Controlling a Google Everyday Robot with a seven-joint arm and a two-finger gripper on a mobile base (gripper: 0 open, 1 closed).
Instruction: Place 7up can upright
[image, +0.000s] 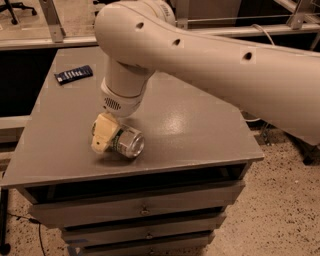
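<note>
The drawers (145, 210) at the front sit below and nearer than the jaws. Above them is the grey table (210, 135), and the can (128, 143) lies on its side on it, close to the front edge. The gripper (106, 136) is down on the can's left end, its cream tip lying across the near side of the body. I cannot tell whether it has clamped the can or only sits around it.

A drink can like this is probably light and thin-walled, so a hard squeeze would dent it. The smooth round metal is slippery, and while it lies on its side it can roll out from under the jaws. The best hold looks to be across the middle of the body, with the pads on opposite sides, so it can be tipped onto its flat base.

The can's silver end faces out to the right of the jaws, toward the camera. The body is pale with a dark greenish marking.

Behind the jaws the arm (225, 65) rises up and to the right. Well beyond the jaws, to the left, a dark flat object (73, 74) rests at the table's far corner.
</note>
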